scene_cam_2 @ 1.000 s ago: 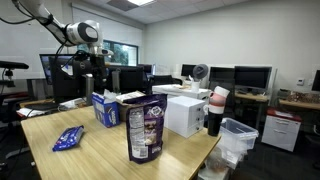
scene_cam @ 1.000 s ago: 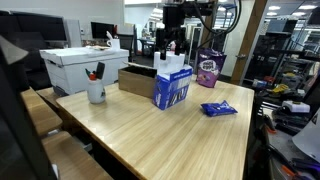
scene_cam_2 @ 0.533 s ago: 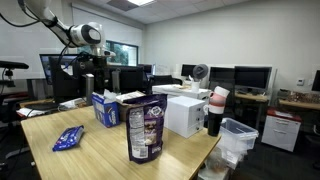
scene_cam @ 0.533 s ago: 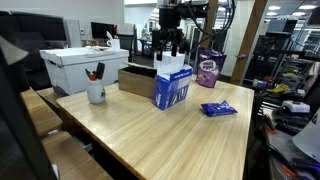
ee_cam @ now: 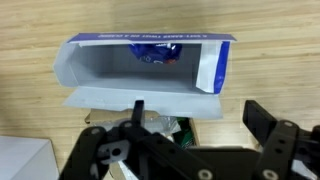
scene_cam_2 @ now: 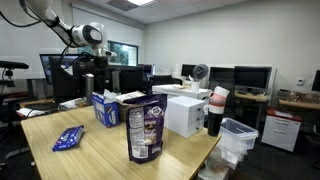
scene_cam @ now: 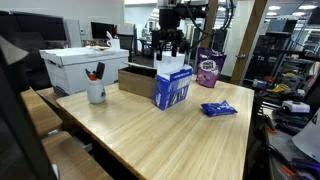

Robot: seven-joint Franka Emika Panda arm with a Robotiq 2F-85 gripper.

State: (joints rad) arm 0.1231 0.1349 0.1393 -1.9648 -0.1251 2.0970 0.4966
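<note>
Pens (scene_cam: 97, 72) stand in a white ceramic mug (scene_cam: 96, 94) on the pale wooden table (scene_cam: 150, 135). In an exterior view they are well off to the left of the black two-finger gripper (scene_cam: 171, 48) and nearer the camera. Behind the mug, also left of the gripper, sits a white lidded cardboard storage box (scene_cam: 83, 62). A shallow brown cardboard tray (scene_cam: 137, 80) lies lower and just left of the gripper. Straight below the gripper stands an open blue-and-white cardboard box (scene_cam: 172, 86). In the wrist view this box (ee_cam: 150, 70) has its flaps spread, with a blue printed packet (ee_cam: 158, 55) inside. There the gripper (ee_cam: 195, 108) hangs over the box with its fingers wide apart, holding nothing. Right of the gripper stands a purple snack bag (scene_cam: 208, 68). Lower right, a flat blue wrapper (scene_cam: 218, 108) lies on the table.
</note>
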